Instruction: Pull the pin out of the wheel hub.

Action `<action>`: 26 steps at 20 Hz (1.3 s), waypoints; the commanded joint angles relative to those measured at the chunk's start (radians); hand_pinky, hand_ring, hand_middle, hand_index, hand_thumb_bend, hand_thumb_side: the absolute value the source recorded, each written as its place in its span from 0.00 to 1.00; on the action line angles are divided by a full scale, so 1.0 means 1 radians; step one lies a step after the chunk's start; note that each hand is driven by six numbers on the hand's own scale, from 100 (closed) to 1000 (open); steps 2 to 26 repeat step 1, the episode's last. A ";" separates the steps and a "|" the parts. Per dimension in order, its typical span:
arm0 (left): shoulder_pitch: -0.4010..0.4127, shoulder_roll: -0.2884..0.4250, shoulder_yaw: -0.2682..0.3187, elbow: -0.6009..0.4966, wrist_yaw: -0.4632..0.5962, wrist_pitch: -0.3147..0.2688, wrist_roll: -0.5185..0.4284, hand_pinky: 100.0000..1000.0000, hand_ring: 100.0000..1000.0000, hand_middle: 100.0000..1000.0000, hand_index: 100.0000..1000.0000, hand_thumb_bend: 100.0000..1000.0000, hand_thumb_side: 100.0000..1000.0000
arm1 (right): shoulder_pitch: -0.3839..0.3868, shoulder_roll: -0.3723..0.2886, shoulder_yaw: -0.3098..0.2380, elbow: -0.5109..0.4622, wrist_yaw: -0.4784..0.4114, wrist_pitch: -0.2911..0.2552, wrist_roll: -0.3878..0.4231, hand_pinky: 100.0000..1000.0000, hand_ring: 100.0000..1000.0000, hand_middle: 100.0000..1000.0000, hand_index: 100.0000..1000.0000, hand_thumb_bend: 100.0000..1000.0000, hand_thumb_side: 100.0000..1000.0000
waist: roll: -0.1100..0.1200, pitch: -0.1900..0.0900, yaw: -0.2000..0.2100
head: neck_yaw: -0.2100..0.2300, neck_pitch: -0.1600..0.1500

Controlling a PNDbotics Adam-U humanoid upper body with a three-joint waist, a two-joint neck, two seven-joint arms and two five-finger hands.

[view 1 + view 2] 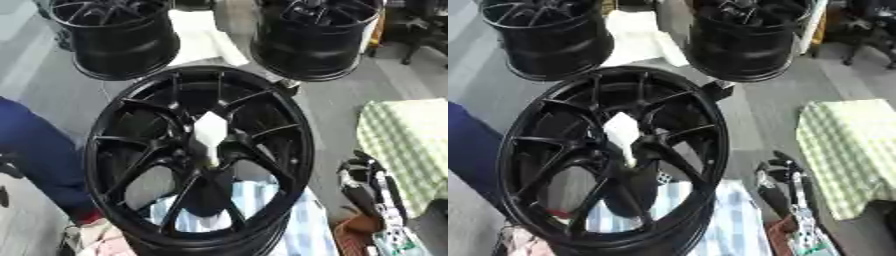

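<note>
A: Where is the white pin (209,135) sitting?
B: At the centre of the black wheel hub (114,125).
A: Hand condition?
B: The right hand (367,182) is showing beside the rim; finger position cannot be determined.

A workshop: black wheel rims (199,155) stand on a grey floor (350,90) beside an office chair (420,30).

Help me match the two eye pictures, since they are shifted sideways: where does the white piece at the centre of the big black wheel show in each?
Left eye view: the white piece sits at the hub, just left of the picture's middle.
Right eye view: the white piece lies further left, above the hub.
Shared landmark: the checked cloth at the right edge, also.
</note>
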 commanded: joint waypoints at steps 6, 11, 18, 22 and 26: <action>-0.006 -0.034 0.014 -0.089 -0.017 0.098 0.059 0.31 1.00 0.56 0.84 0.00 0.84 | -0.009 -0.007 -0.002 -0.020 0.002 -0.001 0.001 0.71 0.65 0.70 0.87 0.02 0.40 | 0.000 -0.002 -0.001 | 0.002 -0.002; -0.006 -0.034 0.014 -0.089 -0.017 0.098 0.059 0.31 1.00 0.56 0.84 0.00 0.84 | -0.009 -0.007 -0.002 -0.020 0.002 -0.001 0.001 0.71 0.65 0.70 0.87 0.02 0.40 | 0.000 -0.002 -0.001 | 0.002 -0.002; -0.006 -0.034 0.014 -0.089 -0.017 0.098 0.059 0.31 1.00 0.56 0.84 0.00 0.84 | -0.009 -0.007 -0.002 -0.020 0.002 -0.001 0.001 0.71 0.65 0.70 0.87 0.02 0.40 | 0.000 -0.002 -0.001 | 0.002 -0.002; -0.006 -0.034 0.014 -0.089 -0.017 0.098 0.059 0.31 1.00 0.56 0.84 0.00 0.84 | -0.009 -0.007 -0.002 -0.020 0.002 -0.001 0.001 0.71 0.65 0.70 0.87 0.02 0.40 | 0.000 -0.002 -0.001 | 0.002 -0.002; -0.006 -0.034 0.014 -0.089 -0.017 0.098 0.059 0.31 1.00 0.56 0.84 0.00 0.84 | -0.009 -0.007 -0.002 -0.020 0.002 -0.001 0.001 0.71 0.65 0.70 0.87 0.02 0.40 | 0.000 -0.002 -0.001 | 0.002 -0.002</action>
